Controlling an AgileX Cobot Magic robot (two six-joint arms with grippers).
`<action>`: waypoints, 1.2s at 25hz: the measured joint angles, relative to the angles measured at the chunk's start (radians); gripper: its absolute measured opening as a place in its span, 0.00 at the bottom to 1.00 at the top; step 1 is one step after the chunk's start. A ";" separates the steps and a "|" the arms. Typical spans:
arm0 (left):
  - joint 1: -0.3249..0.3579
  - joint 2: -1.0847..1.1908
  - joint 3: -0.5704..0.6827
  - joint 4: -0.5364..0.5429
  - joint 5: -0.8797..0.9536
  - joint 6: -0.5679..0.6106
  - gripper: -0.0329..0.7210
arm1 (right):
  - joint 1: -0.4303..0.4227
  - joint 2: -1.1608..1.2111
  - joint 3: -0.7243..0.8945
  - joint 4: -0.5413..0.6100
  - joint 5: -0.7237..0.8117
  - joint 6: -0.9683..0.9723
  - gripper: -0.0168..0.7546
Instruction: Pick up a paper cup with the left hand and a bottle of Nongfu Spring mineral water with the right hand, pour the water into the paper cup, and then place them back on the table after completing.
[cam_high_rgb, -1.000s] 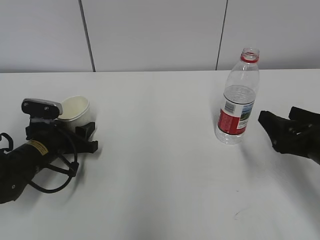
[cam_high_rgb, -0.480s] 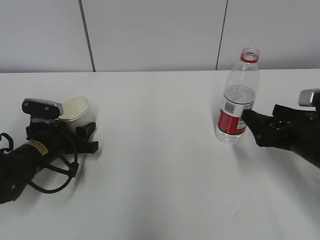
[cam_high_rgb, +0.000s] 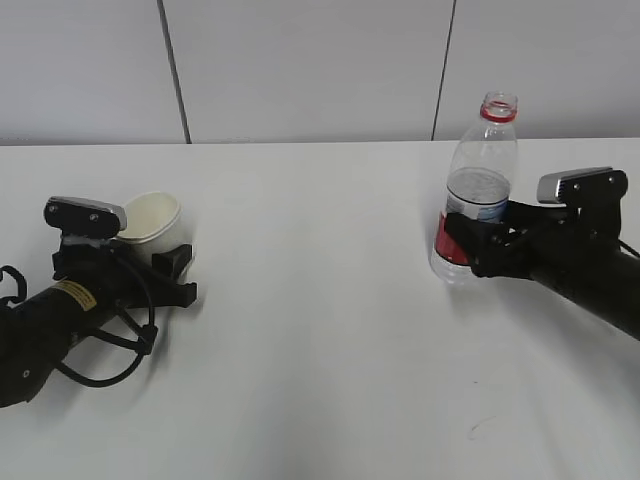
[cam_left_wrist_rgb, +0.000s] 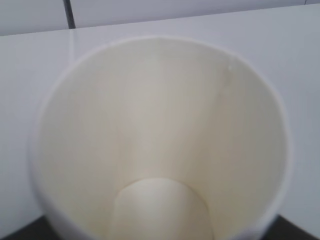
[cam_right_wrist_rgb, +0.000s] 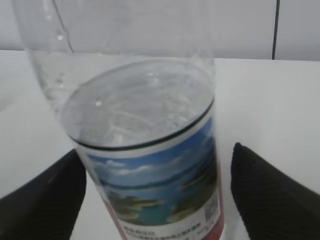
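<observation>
Here, the uncapped bottle (cam_high_rgb: 476, 205), upright on the table (cam_high_rgb: 320, 330), is flanked by the spread fingers of the right hand (cam_high_rgb: 478, 240); the paper cup (cam_high_rgb: 150, 220) is framed by the left hand (cam_high_rgb: 170, 268), whose grip cannot be told.

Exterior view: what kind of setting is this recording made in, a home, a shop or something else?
Probably a lab or test room rather than a home. A plain white table stands against bare pale wall panels, and it carries only a paper cup and an uncapped water bottle, each with a black robot arm at it.
</observation>
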 joint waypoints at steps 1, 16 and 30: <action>0.000 0.000 0.000 0.001 0.000 0.000 0.54 | 0.002 0.007 -0.015 -0.005 0.000 0.002 0.89; 0.000 0.000 0.000 0.008 0.000 0.000 0.54 | 0.039 0.117 -0.182 -0.024 0.000 0.002 0.86; 0.001 0.000 0.000 0.085 0.000 0.000 0.54 | 0.039 0.131 -0.188 -0.024 -0.015 0.002 0.69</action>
